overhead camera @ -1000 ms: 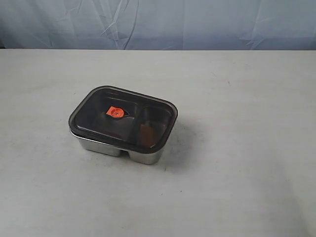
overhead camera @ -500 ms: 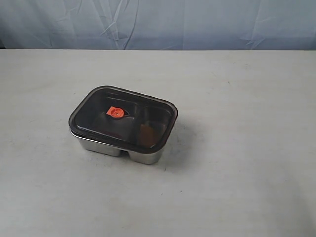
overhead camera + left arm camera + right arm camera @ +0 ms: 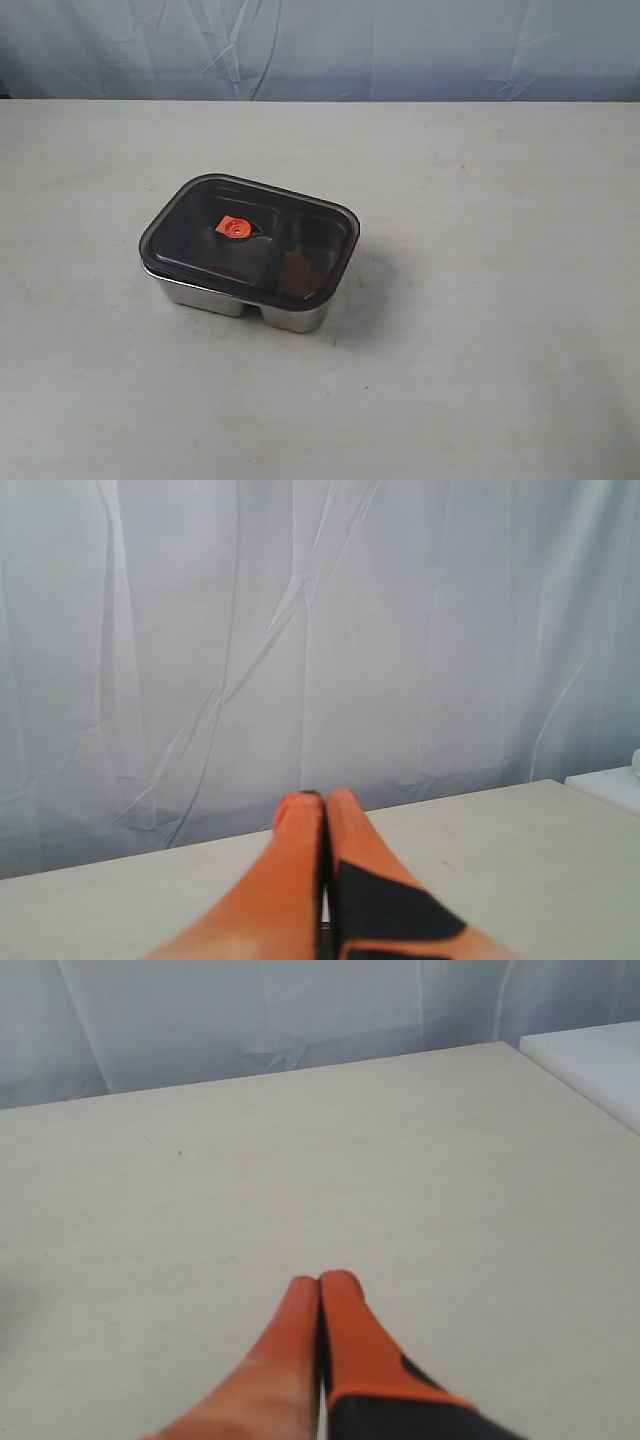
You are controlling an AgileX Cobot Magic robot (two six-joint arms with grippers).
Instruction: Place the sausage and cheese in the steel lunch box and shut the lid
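Observation:
The steel lunch box stands left of the table's middle in the exterior view. Its dark translucent lid with the orange centre valve lies flat on top of it. Through the lid a dim orange-brown shape, likely the cheese, shows in the right compartment. The sausage cannot be made out under the lid. Neither arm appears in the exterior view. My left gripper is shut and empty, pointing at the back curtain. My right gripper is shut and empty above bare table.
The pale table stretches all around the box. A wrinkled blue-grey curtain hangs behind its far edge. A white block sits at the table's corner in the right wrist view.

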